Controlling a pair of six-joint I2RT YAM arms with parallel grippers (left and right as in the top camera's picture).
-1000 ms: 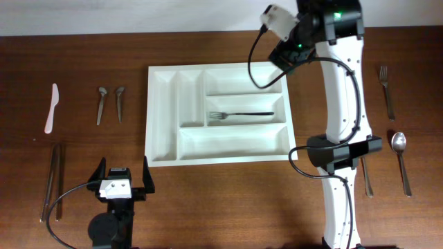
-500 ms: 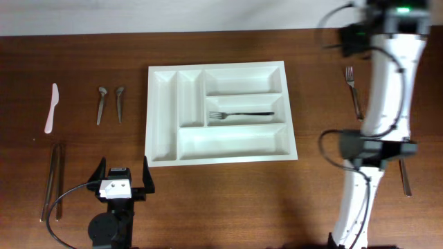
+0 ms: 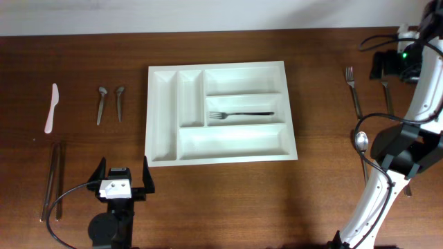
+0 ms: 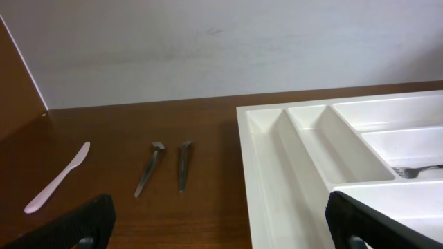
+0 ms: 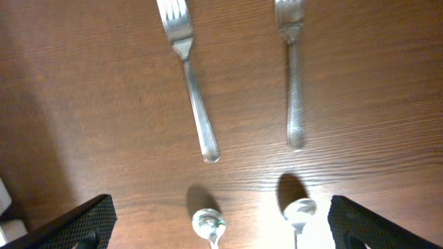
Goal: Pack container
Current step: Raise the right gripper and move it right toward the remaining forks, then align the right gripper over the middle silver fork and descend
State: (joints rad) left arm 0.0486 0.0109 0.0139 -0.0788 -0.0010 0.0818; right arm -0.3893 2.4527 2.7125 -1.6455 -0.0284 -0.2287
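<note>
Hovering right claw (image 5: 220, 234), seemingly above forks (image 5: 188, 76)

The white plastic cutlery tray (image 3: 235, 142) lies flat mid-desk (image 3: 221, 207), five compartments facing up. Its middle long compartment holds one fork (image 3: 242, 114), tines toward the narrow compartments.
</note>
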